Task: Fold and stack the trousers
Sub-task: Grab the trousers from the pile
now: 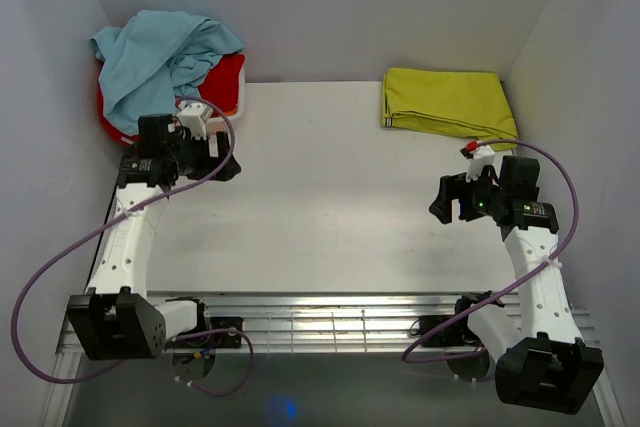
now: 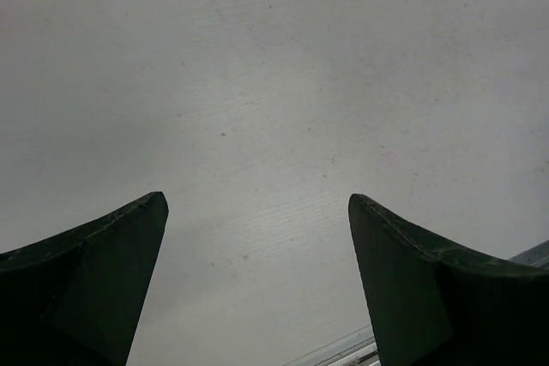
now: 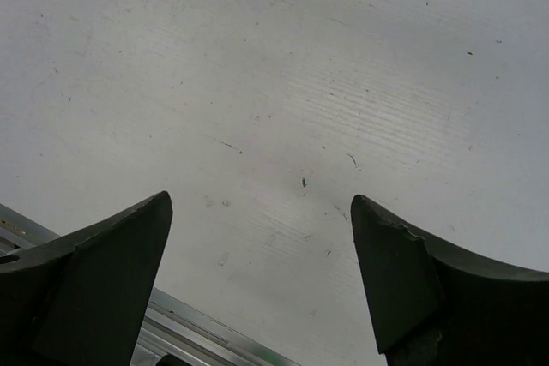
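The left gripper (image 1: 224, 168) hangs over the left side of a white table (image 1: 320, 197), its two dark fingers (image 2: 103, 255) spread wide apart with nothing between them; its wrist camera sees only bare tabletop in the gap. The right gripper (image 1: 449, 209) hangs over the right side of the table, also spread open and holding nothing, with scuffed white tabletop and a strip of the metal edge rail (image 3: 197, 327) showing under it. The two grippers are well apart from each other. The trousers (image 1: 155, 55), light sky-blue and crumpled in a loose heap, lie at the far left corner, just beyond the left gripper and not touching it. They rest on top of a bright red garment (image 1: 229, 81), which shows along the right and lower edges of the heap. At the far right corner lies a yellow-green cloth (image 1: 446, 99), folded flat into a rough rectangle, a little beyond the right gripper.
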